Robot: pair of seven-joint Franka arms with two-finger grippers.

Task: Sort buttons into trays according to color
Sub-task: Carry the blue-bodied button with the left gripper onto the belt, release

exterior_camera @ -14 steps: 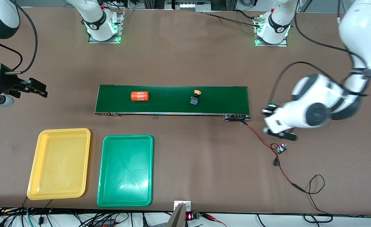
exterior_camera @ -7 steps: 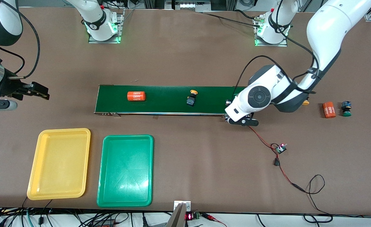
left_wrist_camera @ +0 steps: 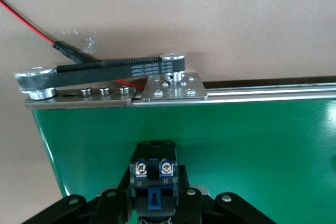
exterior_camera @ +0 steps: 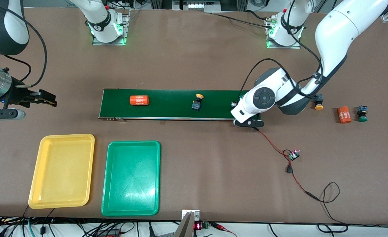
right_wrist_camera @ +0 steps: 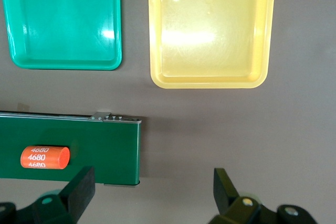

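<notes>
My left gripper (exterior_camera: pixel 235 108) (left_wrist_camera: pixel 155 188) is low over the dark-green belt's (exterior_camera: pixel 167 110) end toward the left arm, shut on a button (left_wrist_camera: pixel 153 174) with a black-and-blue body; its cap is hidden. A yellow-capped button (exterior_camera: pixel 197 101) lies mid-belt. Another yellow button (exterior_camera: pixel 318 102) and a green one (exterior_camera: pixel 362 113) rest on the table toward the left arm's end. The yellow tray (exterior_camera: pixel 62 171) (right_wrist_camera: pixel 210 30) and green tray (exterior_camera: pixel 131 177) (right_wrist_camera: pixel 63 19) lie side by side, nearer the front camera than the belt. My right gripper (exterior_camera: pixel 50 99) (right_wrist_camera: pixel 152 192) is open over bare table off the belt's other end.
An orange cylinder marked 4680 (exterior_camera: pixel 139 100) (right_wrist_camera: pixel 45 157) rides the belt near the right arm's end. A second one (exterior_camera: pixel 344 115) lies beside the green button. A red-and-black wire (exterior_camera: pixel 279 151) runs from the belt's drive pulley (left_wrist_camera: pixel 35 80) to a small board (exterior_camera: pixel 293 154).
My left arm has swung from over the table near the loose buttons to the belt's end, carrying the button. The cylinder and yellow button have ridden along toward the right arm's end. My right gripper crept toward the belt.
</notes>
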